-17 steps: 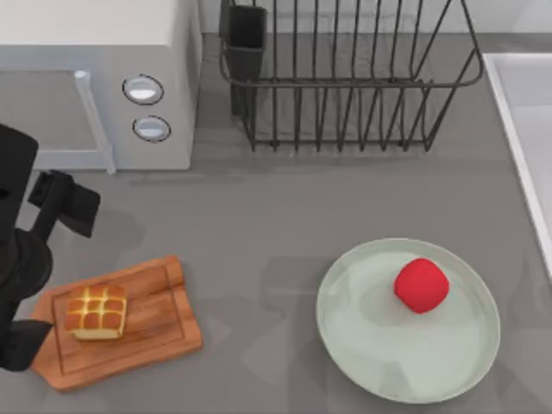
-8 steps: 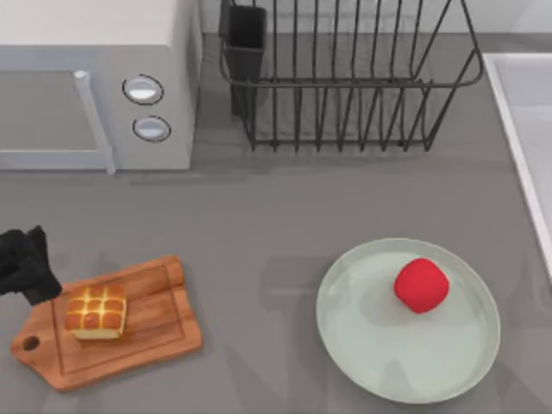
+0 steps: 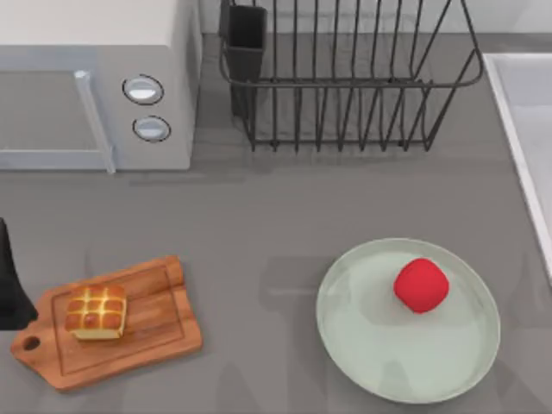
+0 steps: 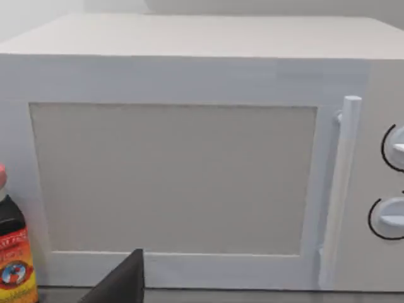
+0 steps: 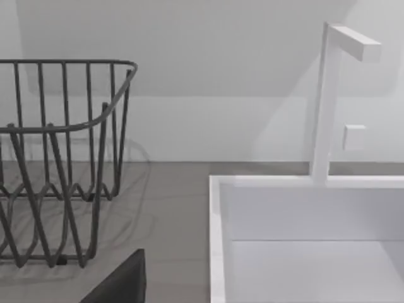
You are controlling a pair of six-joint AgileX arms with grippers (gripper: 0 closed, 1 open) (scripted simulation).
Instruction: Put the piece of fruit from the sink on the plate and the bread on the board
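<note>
Bread (image 3: pixel 97 312) sits on the board (image 3: pixel 147 332), fruit (image 3: pixel 421 285) on the plate (image 3: pixel 405 345).
Your wrist views add microwave (image 4: pixel 189 158), bottle (image 4: pixel 12 252), sink (image 5: pixel 303 240); jaw states: you cannot tell.

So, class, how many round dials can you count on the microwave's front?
2: the upper dial sits directly above the lower dial, both right of the door handle on the microwave.

No legible text appears on any surface; the bottle (image 4: pixel 12 252) beside the microwave (image 4: pixel 189 158) carries a red and yellow label with print too small to read, and the microwave dials (image 3: pixel 143 89) have only black curved lines around them.
</note>
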